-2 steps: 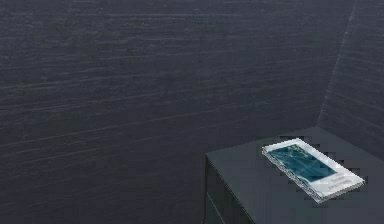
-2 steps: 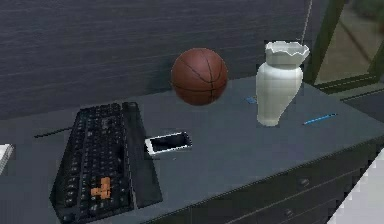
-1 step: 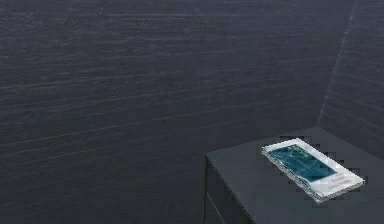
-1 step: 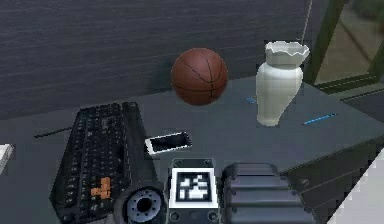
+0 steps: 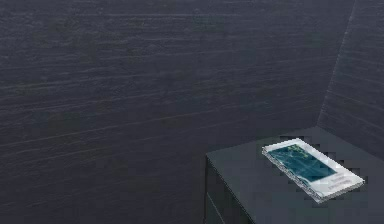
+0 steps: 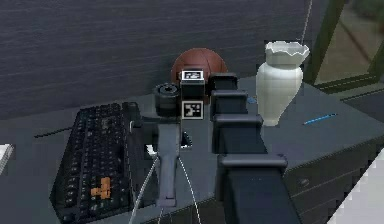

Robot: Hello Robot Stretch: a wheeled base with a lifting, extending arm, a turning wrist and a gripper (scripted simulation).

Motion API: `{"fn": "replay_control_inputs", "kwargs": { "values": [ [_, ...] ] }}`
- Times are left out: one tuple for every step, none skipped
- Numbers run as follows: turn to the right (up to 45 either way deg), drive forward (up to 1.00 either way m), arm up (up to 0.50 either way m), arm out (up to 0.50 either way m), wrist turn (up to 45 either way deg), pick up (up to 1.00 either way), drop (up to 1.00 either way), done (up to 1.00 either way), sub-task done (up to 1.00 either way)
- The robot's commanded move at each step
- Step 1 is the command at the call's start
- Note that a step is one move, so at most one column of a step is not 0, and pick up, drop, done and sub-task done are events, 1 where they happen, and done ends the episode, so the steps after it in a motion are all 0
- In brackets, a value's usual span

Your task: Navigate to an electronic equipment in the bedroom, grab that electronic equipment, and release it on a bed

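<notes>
A flat book (image 5: 311, 167) with a blue picture on its white cover lies on the corner of a dark desk (image 5: 240, 180) at the forward view's lower right. In the arm side view a black keyboard (image 6: 97, 155) with a few orange keys lies on the same dark desk (image 6: 330, 140). The arm (image 6: 240, 150) reaches out over the desk, just right of the keyboard. My gripper (image 6: 168, 178) hangs beside the keyboard's right edge. I cannot tell whether it holds anything.
A brown basketball (image 6: 200, 62) rests at the desk's far side behind the arm's markers. A white vase (image 6: 279, 82) stands right of the arm, with a thin blue pen (image 6: 318, 120) beyond it. A dark wall (image 5: 150, 90) backs the desk. A window (image 6: 350, 40) is at the upper right.
</notes>
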Motion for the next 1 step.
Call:
{"fn": "replay_control_inputs", "kwargs": {
  "values": [
    [0.0,0.00,0.00,0.00,45.0,0.00,0.00,0.00,0.00]
  ]
}}
